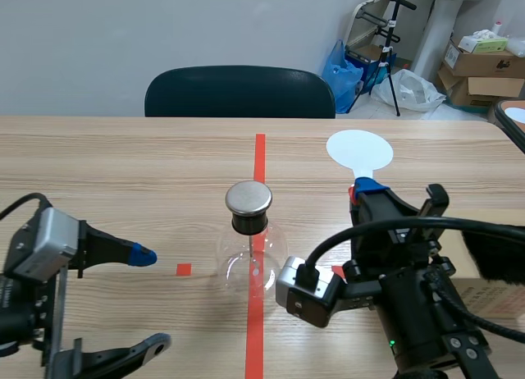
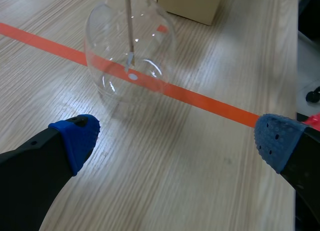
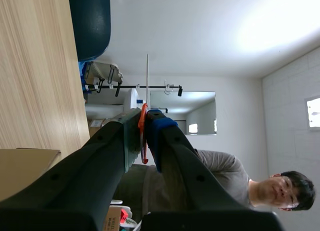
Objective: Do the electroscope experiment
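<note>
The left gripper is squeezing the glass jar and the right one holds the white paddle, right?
No. The left gripper is open, with the jar ahead of it, as the left wrist view shows. The right gripper does hold the white paddle.

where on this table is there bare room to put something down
Free: the far left of the table, from the flask out to the far edge; also the strip between flask and left gripper. Crowded: the right side, with the right gripper, its white paddle and the cardboard box.

bright even light, soft shadows (slight glare)
</note>
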Robot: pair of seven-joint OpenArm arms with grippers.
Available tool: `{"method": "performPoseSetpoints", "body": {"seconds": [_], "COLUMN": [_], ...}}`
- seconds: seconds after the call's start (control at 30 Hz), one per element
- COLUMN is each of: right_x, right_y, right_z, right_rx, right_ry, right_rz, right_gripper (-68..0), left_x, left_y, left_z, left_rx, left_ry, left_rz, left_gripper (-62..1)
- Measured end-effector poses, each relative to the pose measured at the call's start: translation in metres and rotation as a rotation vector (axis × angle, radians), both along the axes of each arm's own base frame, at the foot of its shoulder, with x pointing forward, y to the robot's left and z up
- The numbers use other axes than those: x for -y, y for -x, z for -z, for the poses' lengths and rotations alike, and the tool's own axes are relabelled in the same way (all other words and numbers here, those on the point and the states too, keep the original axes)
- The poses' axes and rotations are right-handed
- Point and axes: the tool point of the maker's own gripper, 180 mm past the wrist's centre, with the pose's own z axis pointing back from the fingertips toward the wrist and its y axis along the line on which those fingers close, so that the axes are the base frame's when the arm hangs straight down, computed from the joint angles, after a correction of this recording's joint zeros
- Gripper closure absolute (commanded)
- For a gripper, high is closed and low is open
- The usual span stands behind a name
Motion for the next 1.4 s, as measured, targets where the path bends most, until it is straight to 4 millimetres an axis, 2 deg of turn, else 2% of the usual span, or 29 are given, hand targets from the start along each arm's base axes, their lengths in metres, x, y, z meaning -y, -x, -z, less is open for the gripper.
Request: {"method": "performPoseSetpoints", "body": {"seconds": [0.1,0.2,0.23,0.27,0.37,0.4,0.47,0.67,0.77,0.93,1.4], "right_x": [-0.003,-0.005,-0.006,-0.007,-0.008,-0.008,-0.008,-0.008,-0.008,-0.008,-0.008], "right_y": [0.0,0.001,0.001,0.002,0.002,0.002,0.002,0.002,0.002,0.002,0.002], "right_z": [0.003,0.004,0.005,0.006,0.005,0.005,0.006,0.006,0.006,0.006,0.006], "right_rx": [-0.009,-0.018,-0.022,-0.023,-0.023,-0.023,-0.024,-0.023,-0.023,-0.023,-0.023], "right_ry": [0.001,0.002,0.003,0.003,0.004,0.004,0.004,0.004,0.004,0.004,0.004], "right_rz": [-0.008,-0.014,-0.015,-0.02,-0.025,-0.027,-0.027,-0.027,-0.027,-0.027,-0.028], "right_gripper": [-1.1,-1.1,-1.1,-1.1,-1.1,-1.1,-1.1,-1.1,-1.1,-1.1,-1.1], "left_x": [0.007,0.01,0.01,0.008,0.005,0.003,-0.001,-0.004,0.004,0.021,0.03], "left_y": [-0.014,-0.03,-0.035,-0.04,-0.053,-0.057,-0.064,-0.064,-0.059,-0.057,-0.049], "left_z": [0.014,0.02,0.021,0.022,0.019,0.019,0.016,0.018,0.021,0.012,0.012], "left_rx": [-0.014,-0.013,-0.011,-0.009,-0.001,-0.006,-0.016,-0.018,-0.023,0.002,0.025], "left_ry": [-0.014,-0.012,-0.013,-0.013,0.016,0.028,0.062,0.07,0.067,0.127,0.125], "left_rz": [-0.025,-0.054,-0.064,-0.075,-0.114,-0.135,-0.179,-0.194,-0.158,-0.13,-0.079], "left_gripper": [-62.3,-62.3,-57.9,-47.0,-8.4,-0.7,-4.0,-4.0,-4.0,-4.0,-4.0]}}
